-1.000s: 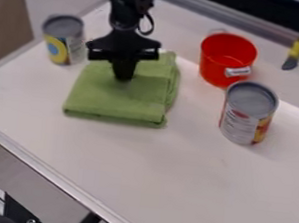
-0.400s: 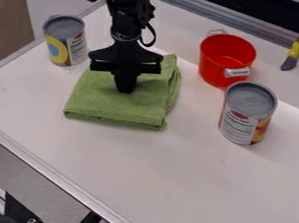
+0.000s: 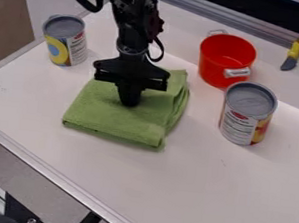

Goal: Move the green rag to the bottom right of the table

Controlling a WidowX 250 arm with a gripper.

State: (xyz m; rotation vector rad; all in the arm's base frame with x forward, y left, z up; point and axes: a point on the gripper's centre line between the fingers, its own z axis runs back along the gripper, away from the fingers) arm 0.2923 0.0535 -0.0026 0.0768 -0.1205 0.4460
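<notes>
White worktop (image 3: 204, 194) beneath everything, and on its upper left part we see the green rag (image 3: 98, 113), folded and lying flat, slightly skewed. We find the gripper (image 3: 128, 100) clenched, its tip down against the cloth; whether it pinches any fabric, we cannot tell. Near the rag's upper left stands a yellow-labelled can (image 3: 65, 43). To the right we see a red pot (image 3: 214, 65), a larger can (image 3: 246, 116) just beside it, and farther off a yellow-handled knife (image 3: 296, 51).
</notes>
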